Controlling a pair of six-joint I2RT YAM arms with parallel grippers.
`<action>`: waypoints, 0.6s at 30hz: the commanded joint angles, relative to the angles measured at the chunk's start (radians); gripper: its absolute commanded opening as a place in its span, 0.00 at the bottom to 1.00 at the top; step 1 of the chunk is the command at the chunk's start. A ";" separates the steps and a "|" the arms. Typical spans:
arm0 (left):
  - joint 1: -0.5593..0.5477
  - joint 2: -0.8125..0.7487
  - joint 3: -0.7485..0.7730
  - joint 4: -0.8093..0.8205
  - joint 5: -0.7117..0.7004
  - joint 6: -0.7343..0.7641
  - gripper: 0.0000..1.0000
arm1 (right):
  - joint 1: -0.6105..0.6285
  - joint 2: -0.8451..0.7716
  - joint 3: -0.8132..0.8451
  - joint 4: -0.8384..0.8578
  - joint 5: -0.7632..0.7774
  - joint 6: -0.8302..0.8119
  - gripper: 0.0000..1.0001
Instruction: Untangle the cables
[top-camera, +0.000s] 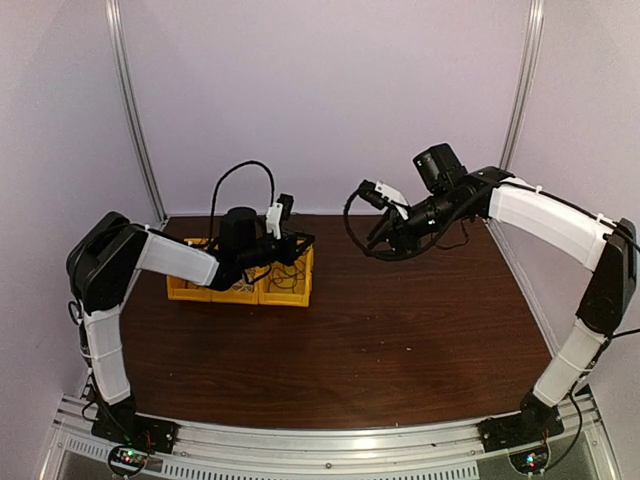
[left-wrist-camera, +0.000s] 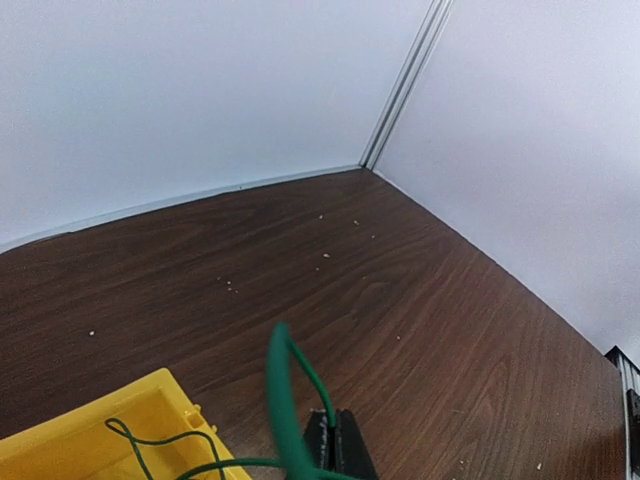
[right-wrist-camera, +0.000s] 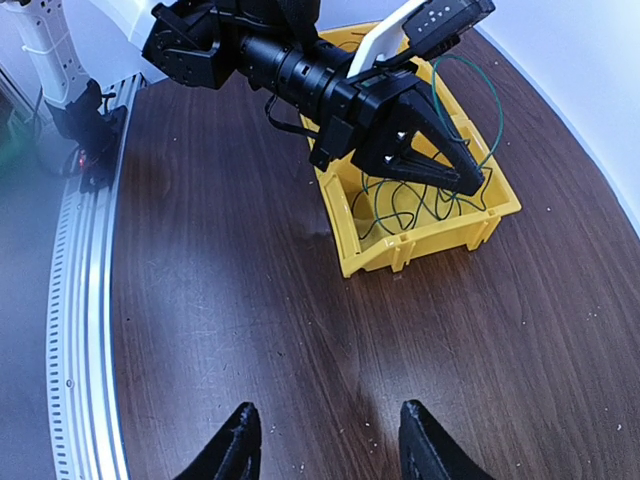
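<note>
the yellow bin (right-wrist-camera: 440, 232) sits toward the far left corner of the counter (top-camera: 400, 340). bare wood runs open from it to the right edge and to the near rail (right-wrist-camera: 85, 330). the cables (right-wrist-camera: 405, 205) lie in a loose tangle inside the bin, and those that show are dark green or whitish. the left gripper (right-wrist-camera: 468, 180) hangs over the bin's right-hand end, its fingers pinched together on a green cable (left-wrist-camera: 283, 400) that arcs up out of the bin. the right gripper (right-wrist-camera: 330, 440) is raised over the far middle of the counter, part open and holding nothing. from above, the yellow runs on leftward under the left arm, and all three views show wires inside. the left wrist view shows the far right corner and pale specks (left-wrist-camera: 325, 256) on the wood.
</note>
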 joint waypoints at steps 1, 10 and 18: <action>0.005 -0.014 0.092 -0.244 -0.112 0.033 0.00 | -0.005 -0.029 -0.022 0.026 0.004 -0.009 0.47; 0.005 -0.046 0.126 -0.578 -0.304 0.046 0.00 | -0.005 -0.040 -0.048 0.043 0.000 -0.009 0.47; 0.005 -0.013 0.168 -0.671 -0.273 0.038 0.00 | -0.005 -0.051 -0.062 0.048 -0.003 -0.007 0.47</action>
